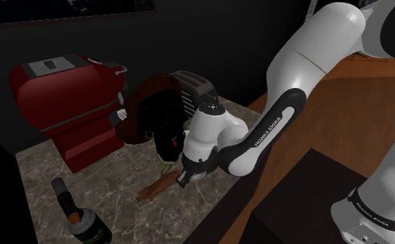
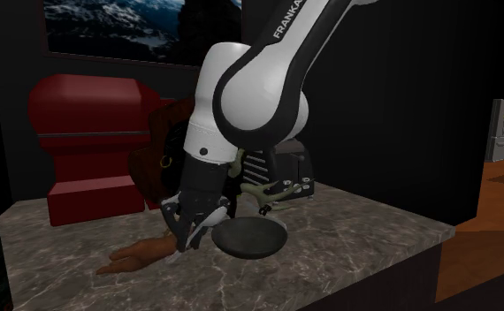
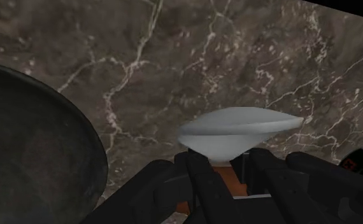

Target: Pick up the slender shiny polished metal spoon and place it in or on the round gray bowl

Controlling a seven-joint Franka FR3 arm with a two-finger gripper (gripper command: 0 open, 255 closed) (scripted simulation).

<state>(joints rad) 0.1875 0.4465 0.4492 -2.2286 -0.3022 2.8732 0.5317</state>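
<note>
My gripper is shut on the neck of the spoon, low over the marble counter. The spoon has a pale silvery bowl that sticks out just past the fingertips. A brown hand-shaped object lies behind the gripper on the counter. The round dark grey bowl sits on the counter right beside the gripper, on the second exterior view's right; its rim lies beside the spoon's tip. From the shoulder view the gripper is half hidden under the arm, with the brown hand-shaped object lying toward that view's left.
A red appliance stands at the back of the counter, with a dark brown bag-like object and a toaster next to it. A dark bottle stands near the counter's front corner. The counter edge drops off beyond the bowl.
</note>
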